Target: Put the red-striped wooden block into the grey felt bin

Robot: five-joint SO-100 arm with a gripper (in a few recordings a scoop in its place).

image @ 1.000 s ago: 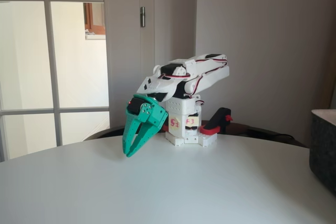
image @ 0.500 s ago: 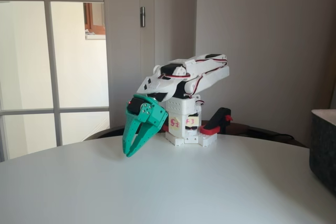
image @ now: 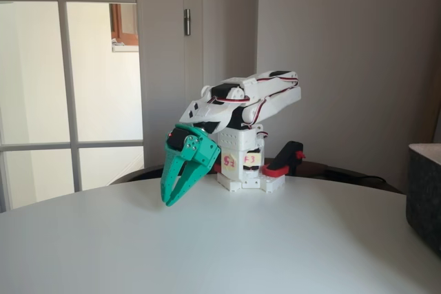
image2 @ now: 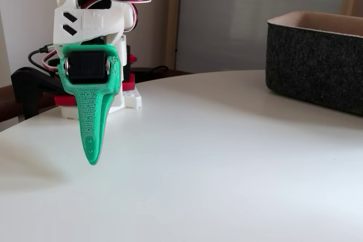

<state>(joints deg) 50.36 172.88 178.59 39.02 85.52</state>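
Observation:
My green gripper (image: 168, 202) hangs from the folded white arm with its tips pointing down, just above the white table, and it is shut with nothing in it. Another fixed view sees the gripper (image2: 92, 160) edge-on as one narrow green blade. The grey felt bin (image: 424, 194) stands at the table's right edge, well away from the gripper; its dark wall and paler rim are clearer in a fixed view (image2: 317, 69). The red-striped wooden block is out of view.
The arm's white base (image: 242, 170) sits at the far side of the round white table (image: 227, 253), held by red and black clamps (image: 284, 160). A glazed door and a wall stand behind it.

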